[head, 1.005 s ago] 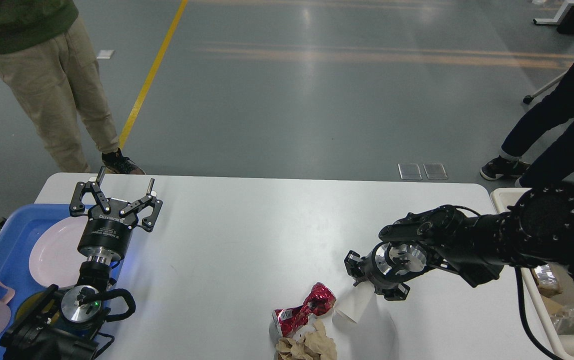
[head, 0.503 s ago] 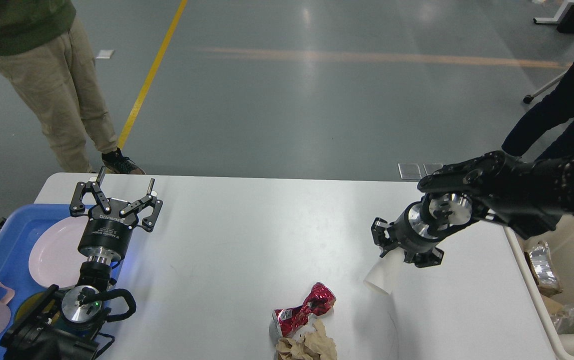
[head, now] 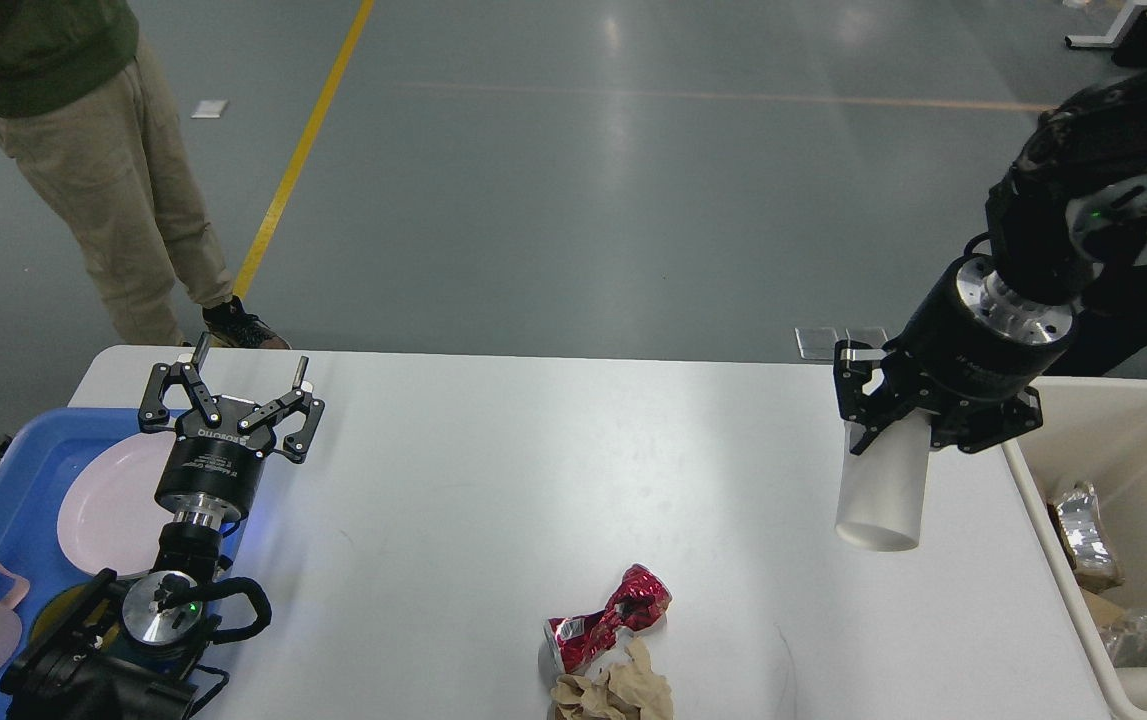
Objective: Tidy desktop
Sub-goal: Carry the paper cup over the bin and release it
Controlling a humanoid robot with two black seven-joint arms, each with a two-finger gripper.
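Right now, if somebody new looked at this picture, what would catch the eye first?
Probably the right gripper, raised at the right end of the desktop and holding a white paper cup near the beige bin. Next, the crushed red can beside crumpled brown paper at the near edge.

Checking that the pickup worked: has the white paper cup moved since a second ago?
Yes. The white paper cup, then already held low beside the crushed red can, now hangs from the right gripper, up and right, nearer the beige bin.
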